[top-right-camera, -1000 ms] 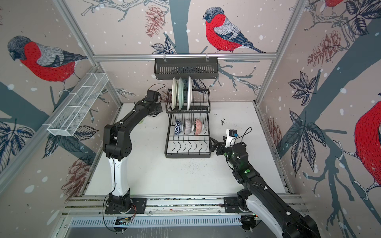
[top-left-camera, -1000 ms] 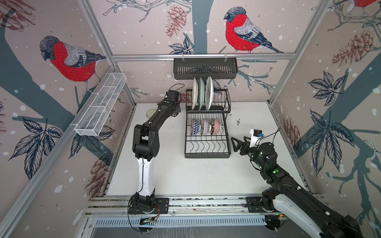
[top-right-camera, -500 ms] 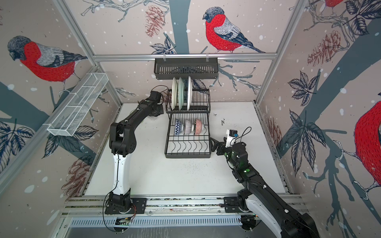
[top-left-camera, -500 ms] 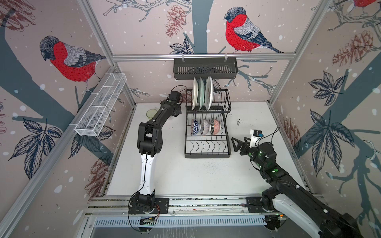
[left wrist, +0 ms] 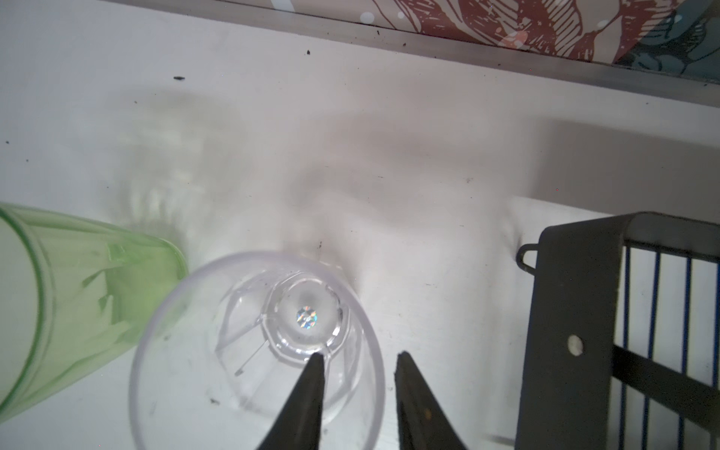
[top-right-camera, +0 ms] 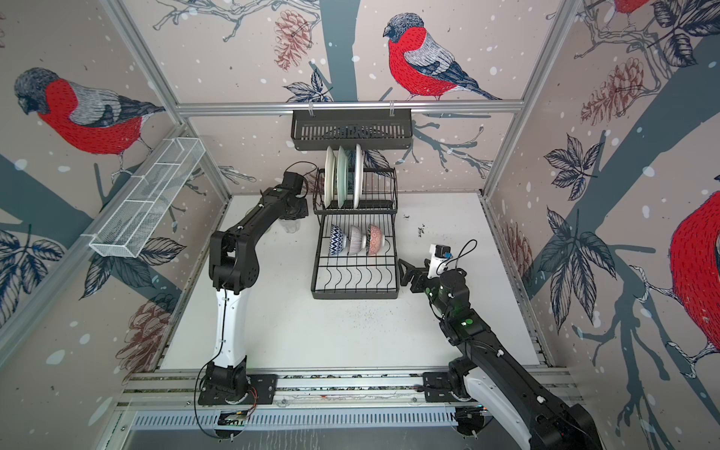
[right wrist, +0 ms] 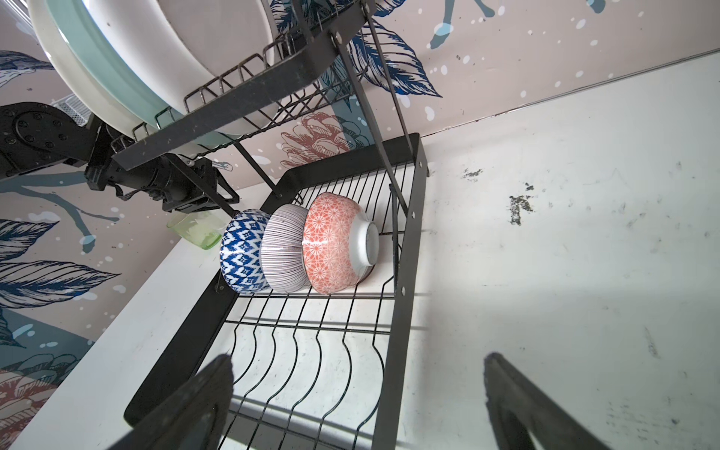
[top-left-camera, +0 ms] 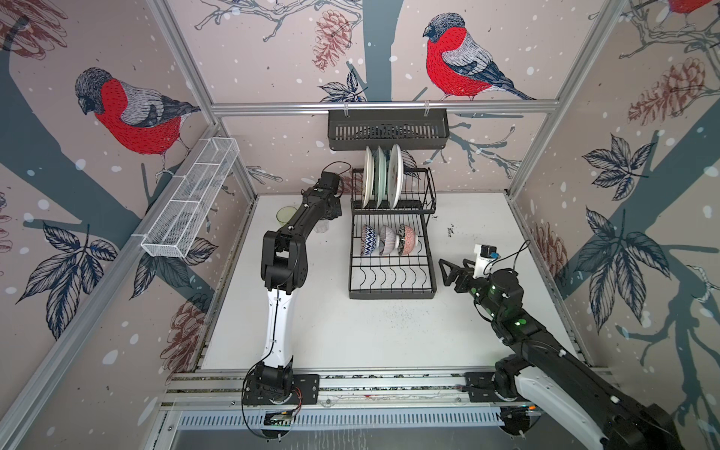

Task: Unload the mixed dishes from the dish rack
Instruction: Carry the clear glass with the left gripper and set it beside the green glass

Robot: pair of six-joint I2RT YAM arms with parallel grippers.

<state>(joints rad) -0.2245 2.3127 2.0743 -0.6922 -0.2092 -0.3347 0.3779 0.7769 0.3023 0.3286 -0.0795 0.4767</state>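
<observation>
The dish rack (top-left-camera: 391, 294) on the counter (top-left-camera: 370, 331) holds three plates (top-left-camera: 380, 177) upright and three bowls (top-left-camera: 385, 239) on its lower grid. Beside it stand the green tumbler (left wrist: 78, 292) and the clear tumbler (left wrist: 257, 350), whose rim the left tool (left wrist: 358, 358) straddles, seemingly released. The right tool (right wrist: 360, 358) gapes wide nearby.

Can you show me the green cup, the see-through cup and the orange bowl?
green cup (left wrist: 78, 296), left wrist view, on its side wall.
see-through cup (left wrist: 304, 317), left wrist view, on its bottom, seen through the mouth.
orange bowl (right wrist: 331, 245), right wrist view, on its patterned outside.
</observation>
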